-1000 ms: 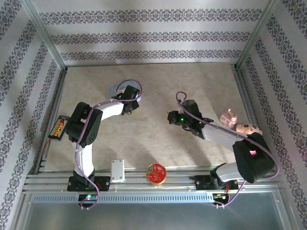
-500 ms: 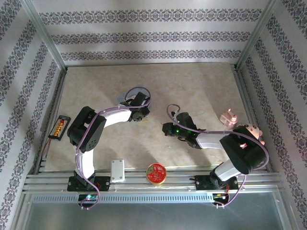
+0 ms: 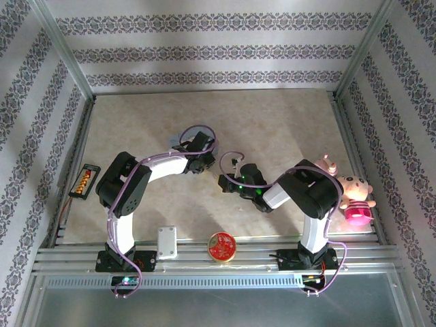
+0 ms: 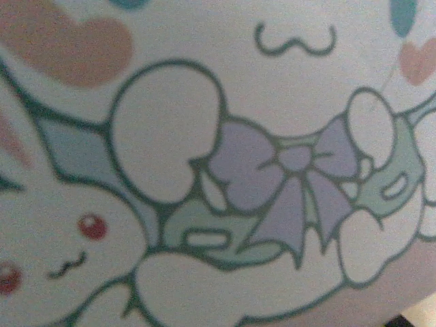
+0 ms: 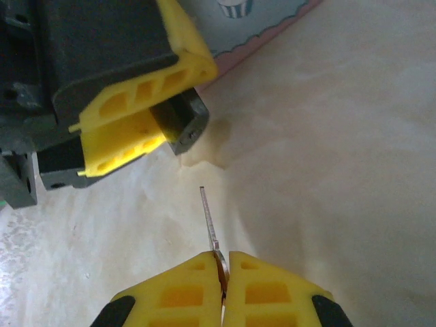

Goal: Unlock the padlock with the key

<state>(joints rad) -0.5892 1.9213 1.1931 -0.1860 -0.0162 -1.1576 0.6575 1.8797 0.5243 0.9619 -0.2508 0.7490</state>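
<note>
**A:** What is the right end effector (image 5: 223,262) carrying?

**B:** A key (image 5: 210,221). The two yellow fingers (image 5: 272,286) are pressed together on its head, and the thin blade sticks straight out ahead of them.

**A:** Where does the blade point?

**B:** At the padlock (image 5: 182,122), a small dark grey block. The tip stops just short of it, with a sliver of pale surface showing between the two.

**A:** And what is holding the padlock?

**B:** The left end effector (image 5: 178,102). Its yellow fingers (image 5: 136,92) are clamped on the body, one on each side, and one corner juts out toward the key. I cannot make out the shackle. I also cannot tell whether the padlock rests on the desk (image 3: 286,122) or hangs just above it.

**A:** What is around them?

**B:** A pale blue tin (image 4: 218,68) lies just beyond the left end effector. The left wrist camera sees its lid close up, printed with a cartoon rabbit and a lilac bow.

**A:** And from above?

**B:** The two end effectors face each other near the middle of the desk. The left arm reaches in from its base. The right arm is folded low, with its elbow out to the right. A pink plush toy (image 3: 347,191) sits by the right edge, near that elbow. A round red tin (image 3: 222,246) and a white box (image 3: 167,242) sit on the rails between the two bases.
</note>
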